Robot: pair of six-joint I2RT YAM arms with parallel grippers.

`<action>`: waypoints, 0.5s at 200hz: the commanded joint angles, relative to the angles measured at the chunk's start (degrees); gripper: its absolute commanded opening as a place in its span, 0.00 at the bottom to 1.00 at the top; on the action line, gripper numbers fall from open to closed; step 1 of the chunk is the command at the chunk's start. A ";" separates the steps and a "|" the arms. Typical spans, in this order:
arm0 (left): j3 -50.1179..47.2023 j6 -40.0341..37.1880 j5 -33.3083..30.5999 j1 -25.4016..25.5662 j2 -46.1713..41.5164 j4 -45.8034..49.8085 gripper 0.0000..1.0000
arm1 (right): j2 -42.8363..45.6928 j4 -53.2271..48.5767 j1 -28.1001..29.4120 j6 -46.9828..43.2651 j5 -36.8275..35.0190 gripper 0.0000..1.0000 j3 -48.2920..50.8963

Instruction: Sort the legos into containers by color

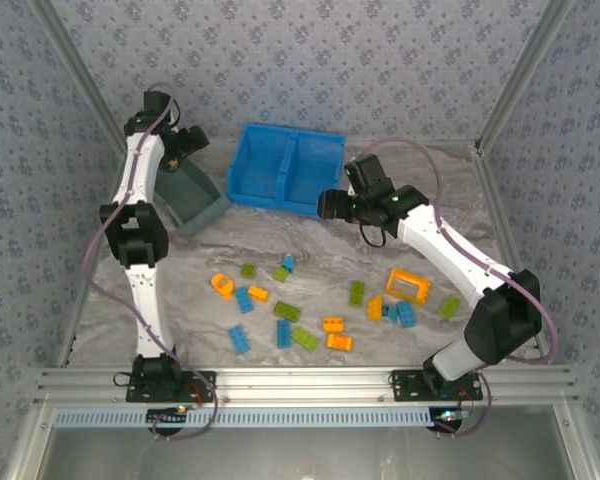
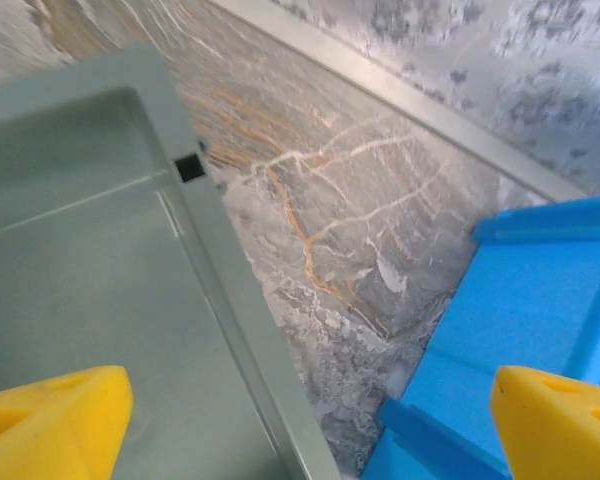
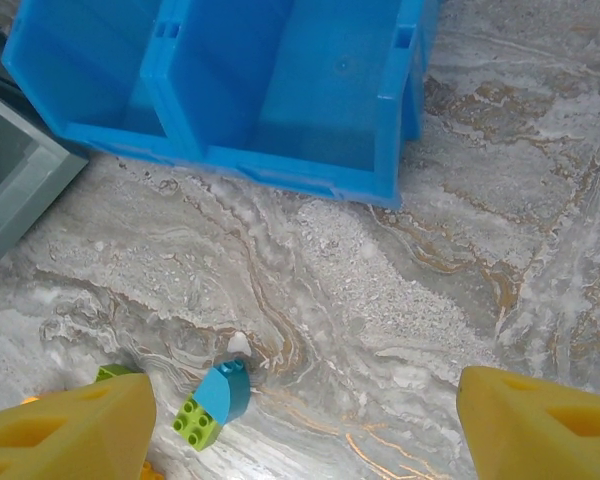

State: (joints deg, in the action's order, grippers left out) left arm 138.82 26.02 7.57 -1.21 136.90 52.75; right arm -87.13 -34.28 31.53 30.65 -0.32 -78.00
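Note:
Several blue, lime green and orange legos [image 1: 304, 338] lie scattered across the middle of the table, among them an open orange frame piece [image 1: 408, 285]. The grey-blue bin [image 1: 206, 217] sits at the back left, and the bright blue two-compartment bin [image 1: 280, 196] sits beside it. My left gripper [image 1: 184, 144] hovers over the grey bin's far end, open and empty [image 2: 310, 430]. My right gripper [image 1: 330, 205] hangs by the blue bin's front right corner, open and empty [image 3: 300, 430]. A blue and green lego [image 3: 215, 400] lies below it, near the left finger.
Patterned walls and metal frame rails [image 1: 75, 130] close in the table on three sides. A narrow strip of bare marble [image 2: 350, 260] separates the grey bin [image 2: 230, 300] from the blue bin [image 2: 510, 300]. In the right wrist view the blue bin [image 3: 280, 165] and a grey bin corner [image 3: 20, 190] stand ahead.

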 commanded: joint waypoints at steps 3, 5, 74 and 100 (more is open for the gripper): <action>2.40 -3.59 6.42 1.40 1.32 -0.08 0.99 | -0.07 -0.43 -0.42 -0.32 1.61 0.81 1.05; 2.41 -3.87 6.58 1.68 1.34 -0.17 0.99 | -0.08 -0.43 -0.46 -0.31 1.67 0.81 1.08; 1.49 -12.03 7.83 9.76 0.54 -2.01 0.99 | 1.45 1.33 -0.98 -0.07 3.58 0.81 3.93; 2.66 -13.46 5.19 11.37 1.16 0.98 0.95 | 3.08 1.15 -1.05 0.17 3.31 0.80 5.20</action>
State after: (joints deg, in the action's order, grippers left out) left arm 139.04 16.01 13.74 9.28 138.78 51.88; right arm -86.78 -32.77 30.74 30.65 2.42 -74.00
